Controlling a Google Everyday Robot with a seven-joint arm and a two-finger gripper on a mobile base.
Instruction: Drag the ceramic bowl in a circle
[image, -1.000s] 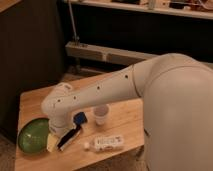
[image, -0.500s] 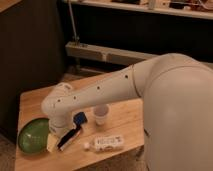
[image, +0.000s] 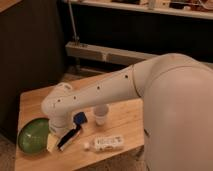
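The robot's white arm (image: 115, 85), the biggest thing in view, has not visibly moved over the last second. It reaches from the bulky body at the right, across and down to the left, over the wooden table (image: 125, 120). Its rounded wrist bends downward above the table's left part. The gripper (image: 56, 131) hangs under that wrist, low over the tabletop and just beside the right rim of the ceramic bowl (image: 33, 135). Whether it is apart, together or clamped on anything cannot be told, since the wrist hides it from above. The ceramic bowl sits at the table's front left corner, glossy green and upright, in the same spot as before. A white bottle (image: 107, 143) lies on its side near the front edge, well to the right of the bowl. It carries a label, but the writing cannot be read. A small white cup (image: 101, 114) stands upright behind the bottle. Between cup and bowl lie a dark elongated thing (image: 70, 138), a small blue thing (image: 79, 118) and a pale yellowish piece (image: 51, 145); what they are cannot be told.
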